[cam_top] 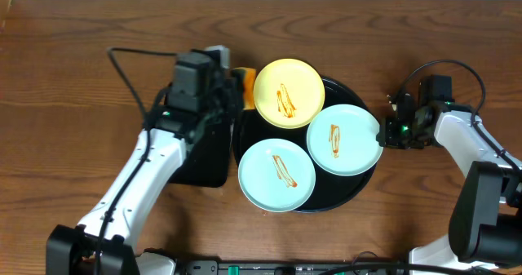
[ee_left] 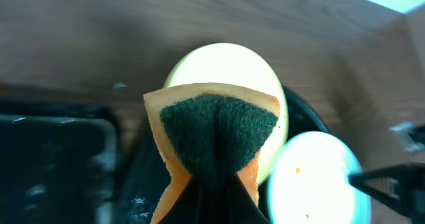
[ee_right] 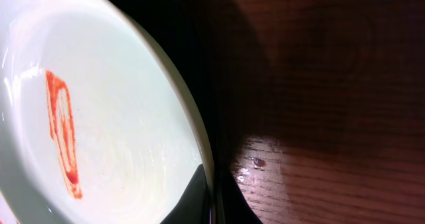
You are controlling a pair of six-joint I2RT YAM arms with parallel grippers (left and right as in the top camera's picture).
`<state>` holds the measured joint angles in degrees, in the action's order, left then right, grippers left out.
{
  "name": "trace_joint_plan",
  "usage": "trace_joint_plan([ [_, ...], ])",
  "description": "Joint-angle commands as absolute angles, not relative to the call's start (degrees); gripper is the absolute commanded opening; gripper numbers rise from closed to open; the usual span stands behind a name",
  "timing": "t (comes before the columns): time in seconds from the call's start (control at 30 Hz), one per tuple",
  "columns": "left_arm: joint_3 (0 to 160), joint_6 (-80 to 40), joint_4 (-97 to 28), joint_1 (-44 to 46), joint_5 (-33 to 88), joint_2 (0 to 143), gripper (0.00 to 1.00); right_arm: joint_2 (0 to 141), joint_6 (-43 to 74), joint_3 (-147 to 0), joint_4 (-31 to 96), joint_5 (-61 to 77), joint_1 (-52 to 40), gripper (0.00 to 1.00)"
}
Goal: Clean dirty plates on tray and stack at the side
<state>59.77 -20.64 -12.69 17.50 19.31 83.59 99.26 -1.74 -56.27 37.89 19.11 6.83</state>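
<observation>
Three plates lie on the round black tray (cam_top: 343, 91), each with an orange-brown sauce streak: a pale yellow plate (cam_top: 289, 93) at the back, a mint plate (cam_top: 344, 139) at the right and a second mint plate (cam_top: 276, 174) in front. My left gripper (cam_top: 235, 87) hangs at the yellow plate's left edge, shut on a sponge (ee_left: 219, 124) whose dark green scouring face is turned to the camera. The yellow plate (ee_left: 226, 61) shows behind the sponge. My right gripper (ee_right: 211, 201) is shut on the right mint plate's (ee_right: 99, 117) rim, one finger inside and one outside.
A smaller rectangular black tray (cam_top: 208, 157) lies left of the round one, under my left arm, and shows wet and dark in the left wrist view (ee_left: 53, 151). Brown wooden table (cam_top: 65, 104) surrounds both trays. Cables loop behind each arm.
</observation>
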Motion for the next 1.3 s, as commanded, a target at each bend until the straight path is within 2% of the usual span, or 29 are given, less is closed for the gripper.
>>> trace_joint_plan([
  [0.0, 65.43, -21.34, -13.21, 22.22, 16.6, 84.71, 0.07, 100.73, -1.32, -55.44, 38.76, 15.92, 7.31, 0.01],
  [0.27, 72.27, -23.38, -13.3, 33.39, 17.87, 95.37, 0.07, 100.73, -1.32, -55.44, 39.18, 15.92, 7.25, 0.01],
  [0.47, 81.21, -27.24, -18.76, 38.61, 18.96, 103.42, 0.07, 100.73, -1.3, -55.44, 39.22, 15.92, 6.98, 0.01],
  [0.73, 82.87, -33.85, -20.34, 42.33, 24.29, 111.7, 0.08, 100.73, -1.3, -55.44, 39.22, 15.92, 6.98, 0.01],
  [1.03, 82.85, -35.29, -17.72, 45.98, 26.55, 119.24, 0.07, 100.73, -1.32, -55.44, 39.24, 15.92, 6.98, 0.01],
  [1.17, 82.85, -35.27, -17.12, 46.44, 24.38, 120.95, 0.08, 100.73, -1.32, -55.44, 39.44, 15.9, 6.98, 0.01],
  [1.27, 82.85, -35.24, -19.38, 46.26, 17.76, 121.3, 0.07, 100.73, -1.32, -55.44, 39.44, 15.9, 6.98, 0.01],
])
